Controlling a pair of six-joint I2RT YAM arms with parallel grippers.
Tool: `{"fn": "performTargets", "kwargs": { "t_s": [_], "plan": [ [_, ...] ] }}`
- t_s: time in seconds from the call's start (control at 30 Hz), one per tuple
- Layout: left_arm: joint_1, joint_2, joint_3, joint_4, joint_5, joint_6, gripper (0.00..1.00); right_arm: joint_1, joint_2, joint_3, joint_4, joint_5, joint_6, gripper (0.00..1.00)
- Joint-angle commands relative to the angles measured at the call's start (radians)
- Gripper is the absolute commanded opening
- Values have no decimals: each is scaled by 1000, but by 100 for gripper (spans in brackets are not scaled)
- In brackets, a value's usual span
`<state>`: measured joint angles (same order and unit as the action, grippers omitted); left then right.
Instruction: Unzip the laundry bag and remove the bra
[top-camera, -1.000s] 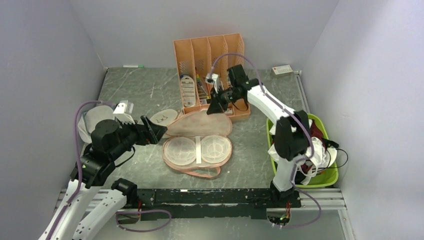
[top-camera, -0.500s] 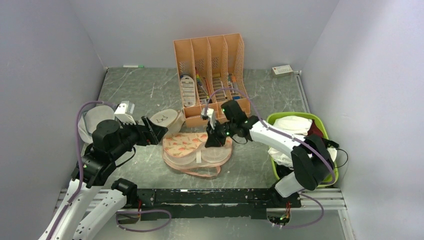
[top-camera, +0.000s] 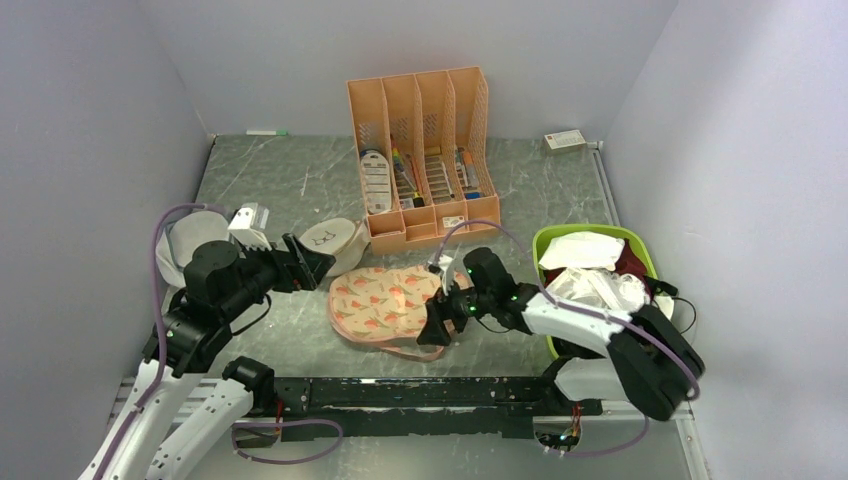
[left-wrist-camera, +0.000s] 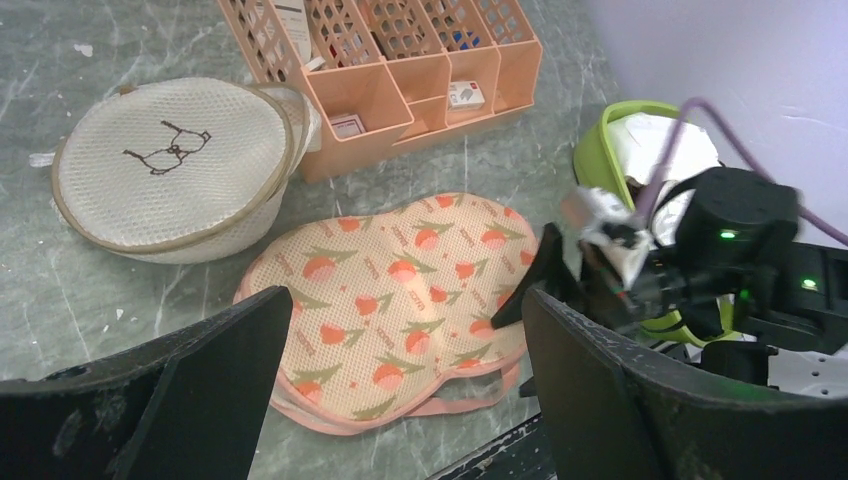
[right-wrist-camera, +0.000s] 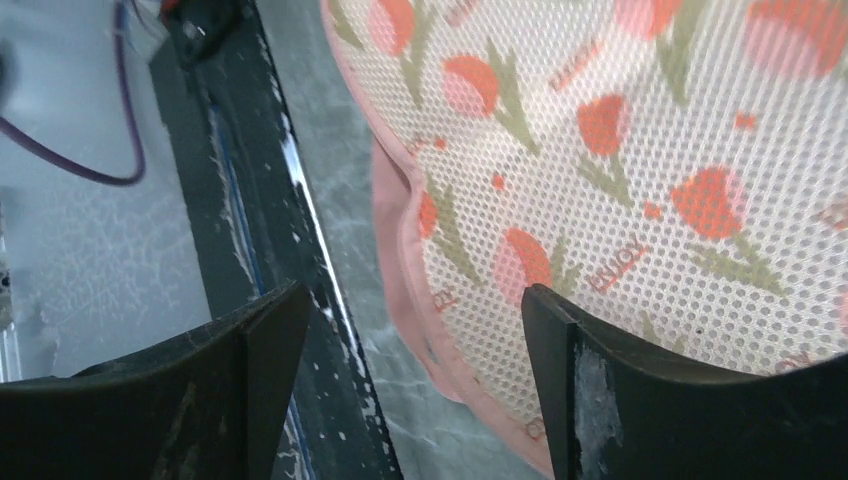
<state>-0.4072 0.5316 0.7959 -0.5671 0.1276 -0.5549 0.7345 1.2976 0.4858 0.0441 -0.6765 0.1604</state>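
Right end effector (top-camera: 434, 333) agape, perhaps on laundry bag (top-camera: 385, 298); grey marbled table (top-camera: 290, 180).

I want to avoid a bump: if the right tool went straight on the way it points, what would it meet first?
Most likely the laundry bag: the open right tool aims at its pink edge, though how far off is unclear.

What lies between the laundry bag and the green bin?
The right gripper and forearm, reaching from the green bin to the laundry bag; clearest in the top view.
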Motion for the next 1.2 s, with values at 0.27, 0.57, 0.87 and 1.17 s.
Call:
{"fn": "performTargets", "kwargs": {
  "t_s": [0.27,0.57,0.87,1.17],
  "plan": [
    [8,74,-40,78,-39,26,97,-6,-416,105,-175,457,189,100],
    [8,172,115,94,-138,113,97,-51,-505,540,-617,1108,165,100],
    [8,254,502,72,-278,304,97,-51,-498,865,-544,1251,-75,100],
    [8,245,736,88,-303,354,97,-50,-556,968,-439,1174,-116,100]
  ]
}}
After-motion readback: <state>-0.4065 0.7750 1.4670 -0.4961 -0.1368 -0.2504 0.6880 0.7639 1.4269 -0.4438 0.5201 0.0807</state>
